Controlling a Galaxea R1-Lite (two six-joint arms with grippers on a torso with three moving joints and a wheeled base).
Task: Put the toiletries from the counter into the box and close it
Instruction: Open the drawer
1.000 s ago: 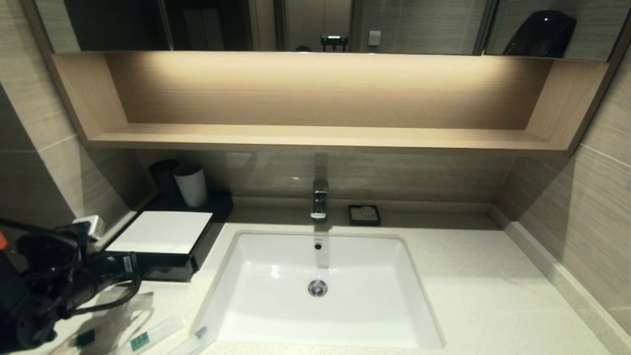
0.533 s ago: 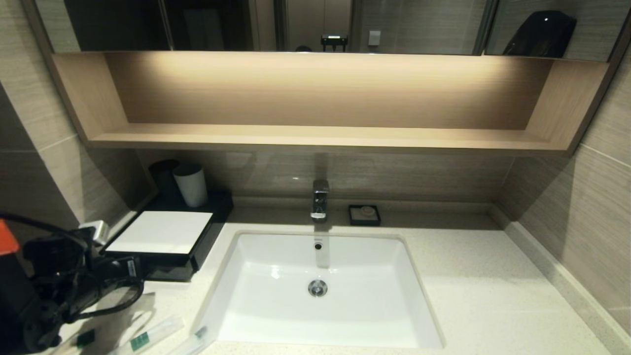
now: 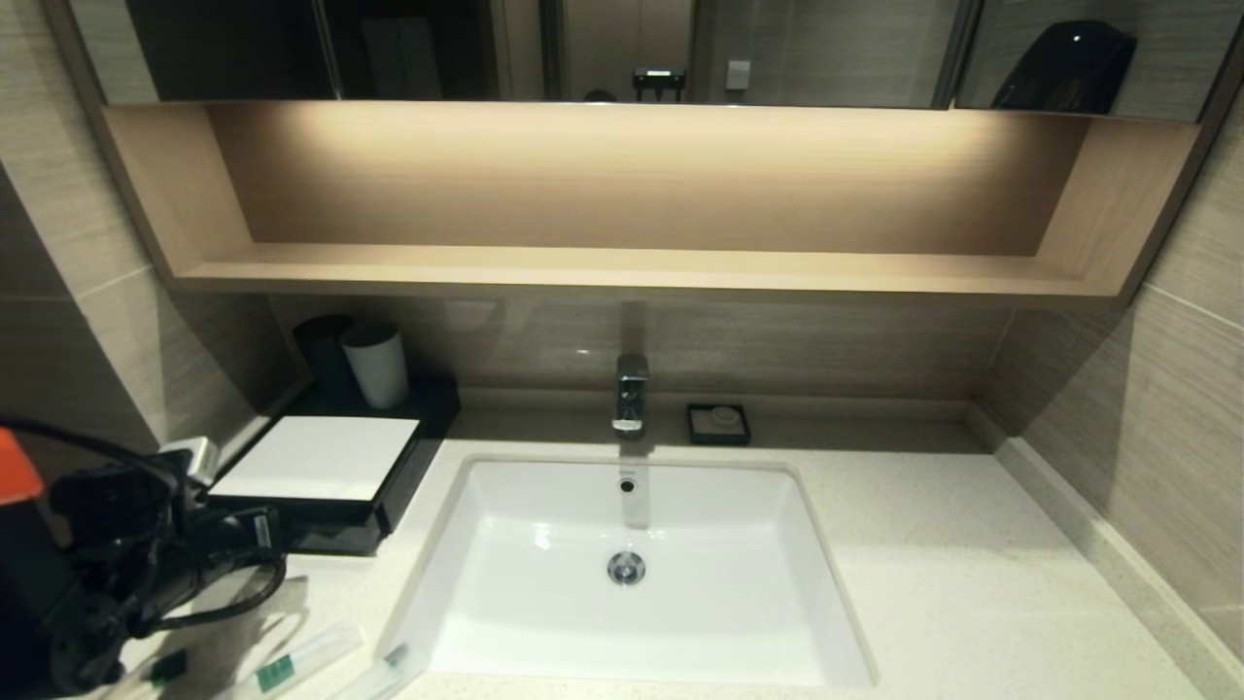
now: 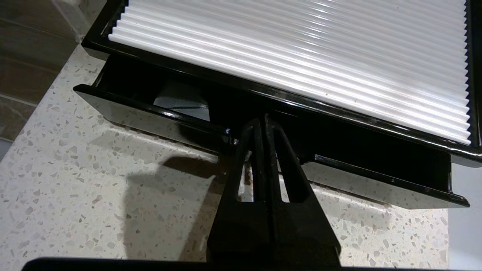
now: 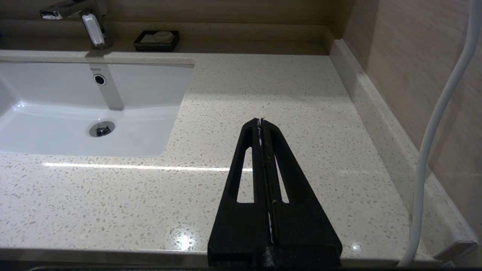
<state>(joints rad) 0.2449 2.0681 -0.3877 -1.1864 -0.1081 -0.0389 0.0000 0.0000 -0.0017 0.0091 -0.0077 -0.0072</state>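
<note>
The dark box (image 3: pixel 316 457) with a white top panel stands on the counter (image 3: pixel 933 583) left of the sink. Its drawer (image 4: pixel 150 116) is pulled out a little, and a pale packet (image 4: pixel 182 102) shows inside. My left gripper (image 4: pixel 263 121) is shut at the middle of the drawer front, on the handle, which the fingers mostly hide. From the head view the left gripper (image 3: pixel 277 533) sits at the box's front. Toiletries lie at the counter's near left: a green-labelled packet (image 3: pixel 292 666) and a clear one (image 3: pixel 384 671). My right gripper (image 5: pixel 262 120) hangs shut and empty over the counter right of the sink.
The white sink (image 3: pixel 544 506) fills the middle, with a faucet (image 3: pixel 631 391) behind it. A small black soap dish (image 3: pixel 718 424) sits by the back wall. A grey cup (image 3: pixel 377 365) stands behind the box. A wooden shelf (image 3: pixel 632 267) overhangs the back.
My left arm has shifted slightly toward me and to the right, still shut at the drawer front. Nothing else has moved.
</note>
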